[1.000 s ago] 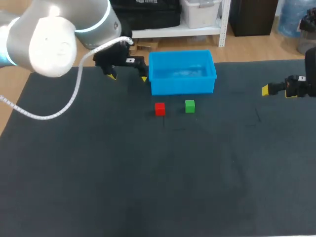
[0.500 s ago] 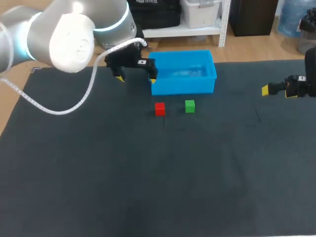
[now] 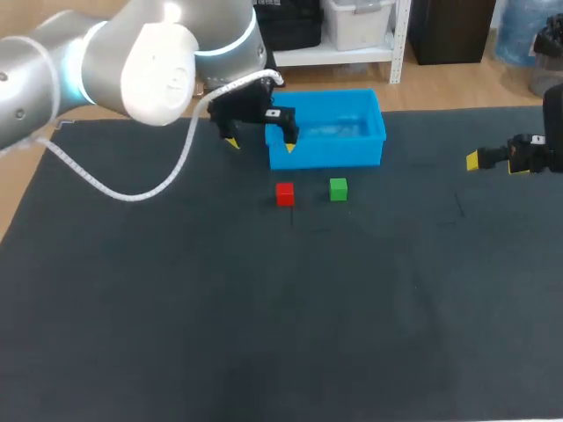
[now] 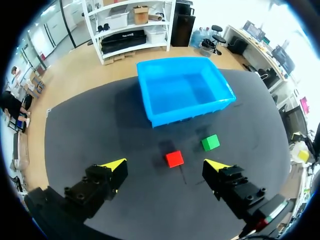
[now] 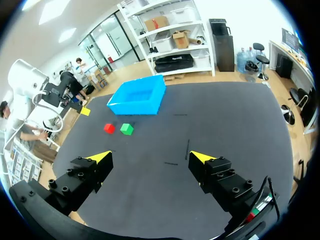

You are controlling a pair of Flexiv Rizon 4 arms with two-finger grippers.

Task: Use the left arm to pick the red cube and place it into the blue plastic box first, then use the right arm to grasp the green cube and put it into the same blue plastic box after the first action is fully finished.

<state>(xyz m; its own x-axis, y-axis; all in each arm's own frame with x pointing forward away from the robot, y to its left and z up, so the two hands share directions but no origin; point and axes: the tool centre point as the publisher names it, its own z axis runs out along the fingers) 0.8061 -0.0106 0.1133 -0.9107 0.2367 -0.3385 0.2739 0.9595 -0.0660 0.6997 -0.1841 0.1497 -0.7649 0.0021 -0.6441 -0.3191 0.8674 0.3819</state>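
The red cube [image 3: 284,193] and the green cube [image 3: 338,188] sit side by side on the dark table, just in front of the blue plastic box [image 3: 325,155]. My left gripper [image 3: 261,143] hangs open above the box's front left corner, behind the red cube. Seen from the left wrist, the red cube [image 4: 174,159] lies below and a little ahead of the open fingers of the left gripper [image 4: 165,163]. The green cube [image 4: 210,142] and the box [image 4: 190,111] lie ahead. My right gripper [image 3: 493,163] stands open at the table's right edge, far from both cubes, with nothing between its fingers.
The box looks empty inside. From the right wrist, the red cube [image 5: 109,128], green cube [image 5: 127,129] and box [image 5: 131,108] lie far ahead of the right gripper [image 5: 151,156], across bare dark mat [image 5: 200,125].
My left arm has swung to the right, carrying its open gripper from left of the box to above the box's front left corner. The right arm and both cubes have not moved.
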